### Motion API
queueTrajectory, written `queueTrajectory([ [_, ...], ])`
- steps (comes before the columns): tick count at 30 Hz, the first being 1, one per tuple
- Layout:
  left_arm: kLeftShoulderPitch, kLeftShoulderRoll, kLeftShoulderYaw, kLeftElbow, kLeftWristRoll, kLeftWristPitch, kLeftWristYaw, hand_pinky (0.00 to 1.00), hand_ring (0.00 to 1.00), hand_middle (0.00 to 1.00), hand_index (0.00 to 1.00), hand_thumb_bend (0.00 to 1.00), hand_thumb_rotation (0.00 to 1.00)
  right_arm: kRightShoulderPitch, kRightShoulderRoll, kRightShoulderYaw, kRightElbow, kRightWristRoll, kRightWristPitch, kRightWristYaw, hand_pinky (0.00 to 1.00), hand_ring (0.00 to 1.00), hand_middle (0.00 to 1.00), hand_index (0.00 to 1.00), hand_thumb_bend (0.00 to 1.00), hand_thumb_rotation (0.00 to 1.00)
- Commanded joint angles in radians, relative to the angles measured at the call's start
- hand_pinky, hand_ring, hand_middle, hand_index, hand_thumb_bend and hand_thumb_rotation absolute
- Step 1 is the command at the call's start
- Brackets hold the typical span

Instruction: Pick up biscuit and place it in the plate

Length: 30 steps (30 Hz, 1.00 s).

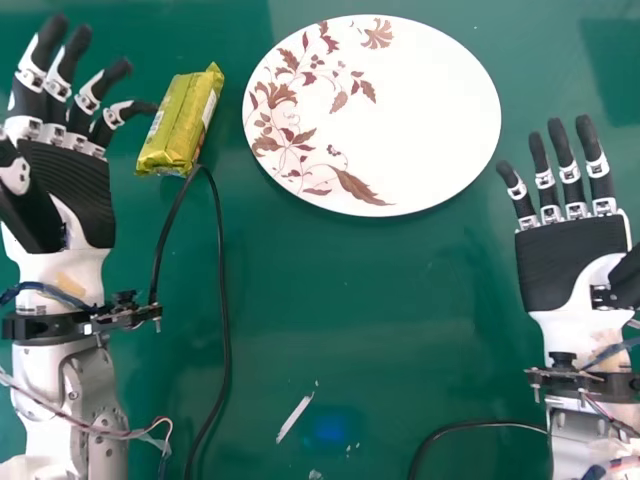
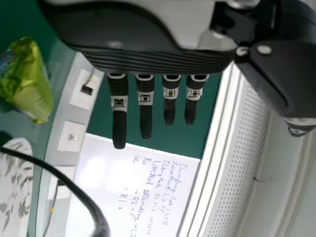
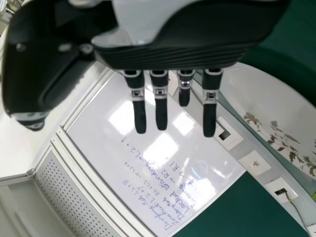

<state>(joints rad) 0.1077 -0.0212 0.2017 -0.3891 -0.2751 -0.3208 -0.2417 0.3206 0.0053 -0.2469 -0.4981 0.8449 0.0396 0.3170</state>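
The biscuit, a yellow-green packet [image 1: 181, 122], lies on the green table just right of my left hand [image 1: 70, 180], apart from its fingers. That hand has its fingers straight and holds nothing. In the left wrist view my left hand [image 2: 143, 54] hangs with straight fingers, and the biscuit packet [image 2: 27, 81] lies off to its side. A white plate with a reddish-brown floral pattern [image 1: 430, 110] rests to the right of the packet. My right hand [image 1: 570, 260], fingers straight and nothing held, is right of and below the plate; the right wrist view shows this hand [image 3: 173, 54] near the plate [image 3: 256, 94].
A black cable [image 1: 225, 300] loops over the table close to the packet and my left wrist. Another cable [image 1: 470, 427] runs by my right wrist. A small white scrap [image 1: 294, 418] lies near the front. A whiteboard with writing [image 2: 123, 187] stands beyond the table.
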Motion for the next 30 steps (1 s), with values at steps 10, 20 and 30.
queueTrajectory([
  [10,0.01,0.035,-0.01,-0.009,0.226,-0.138,0.088,0.58,0.81,0.95,0.92,0.98,0.86,0.004,0.002,0.001,0.01,-0.005,-0.011,0.015,0.71,0.87,0.86,0.81,0.94,0.64],
  [20,-0.013,0.068,0.006,0.016,0.543,-0.226,0.24,0.58,0.81,0.95,0.91,0.98,0.85,-0.001,0.009,-0.001,0.017,-0.007,-0.015,0.019,0.7,0.85,0.86,0.85,0.9,0.69],
  [30,-0.046,0.125,0.013,0.037,0.768,-0.216,0.373,0.59,0.81,0.95,0.91,0.98,0.84,0.009,0.022,0.001,0.002,-0.005,-0.015,0.009,0.84,0.91,0.91,0.87,0.92,0.68],
])
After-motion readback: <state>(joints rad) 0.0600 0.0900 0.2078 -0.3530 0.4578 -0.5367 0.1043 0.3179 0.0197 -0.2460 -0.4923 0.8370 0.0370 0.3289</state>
